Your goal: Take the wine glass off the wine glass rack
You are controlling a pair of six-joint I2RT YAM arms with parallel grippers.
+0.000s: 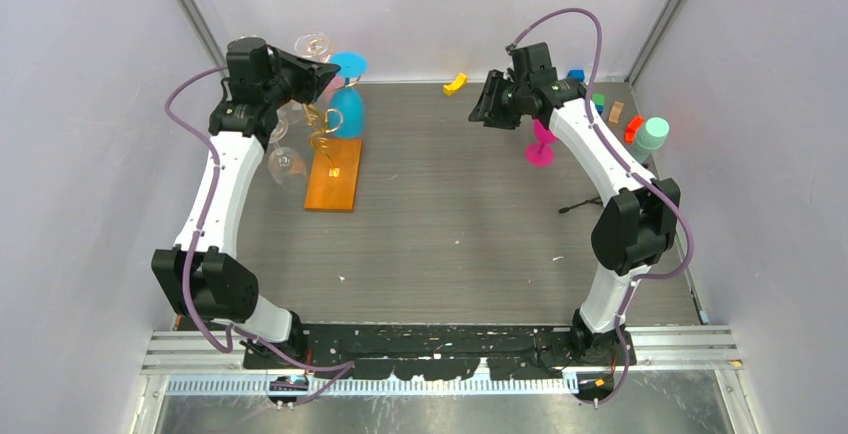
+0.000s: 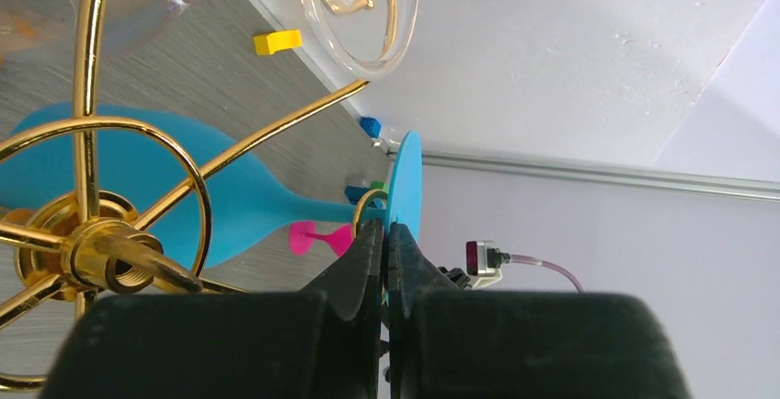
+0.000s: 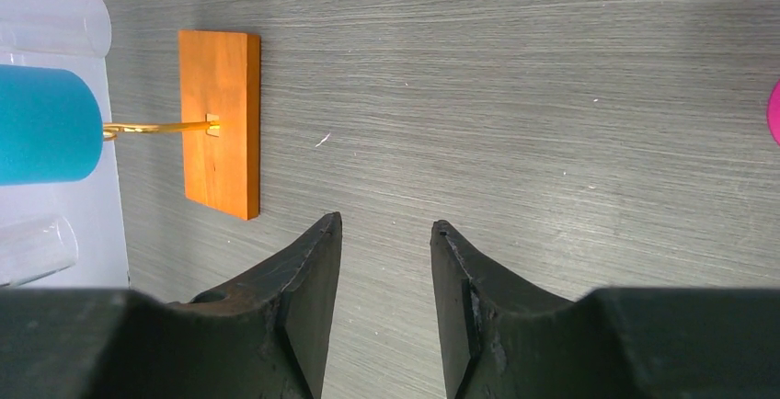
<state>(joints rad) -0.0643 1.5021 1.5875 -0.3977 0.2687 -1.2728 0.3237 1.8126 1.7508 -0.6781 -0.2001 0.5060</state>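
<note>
On my left wrist feed the left jaws are closed together, and the thin rim of the blue wine glass (image 2: 138, 192) foot is pinched between their tips. I see that foot edge-on, a blue disc standing up from the fingers (image 2: 354, 266), with the stem running left from it to the bowl. The gold hub and curling arms of the wine glass rack (image 2: 92, 252) fill the lower left of that view, just beside the jaws. The blue glass lies among those arms, and one wire loop sits right at its foot.

From overhead, the left arm (image 1: 225, 169) reaches to the far left of the bench (image 1: 460, 224). Its jaws are at the top of the rack, against the blue foot. The blue bowl hangs below that, over the far end of the orange base (image 1: 333, 176). Two clear glasses (image 1: 286, 163) hang on the rack's left side, partly behind the arm.

The right jaws are parted with nothing between them, and they hover over bare bench well away from the rack. Their camera sees the orange base and the blue bowl at the left of its picture. A pink glass (image 1: 540, 144) stands just beside the right arm, and a yellow block (image 1: 455, 82) lies at the far edge.
</note>
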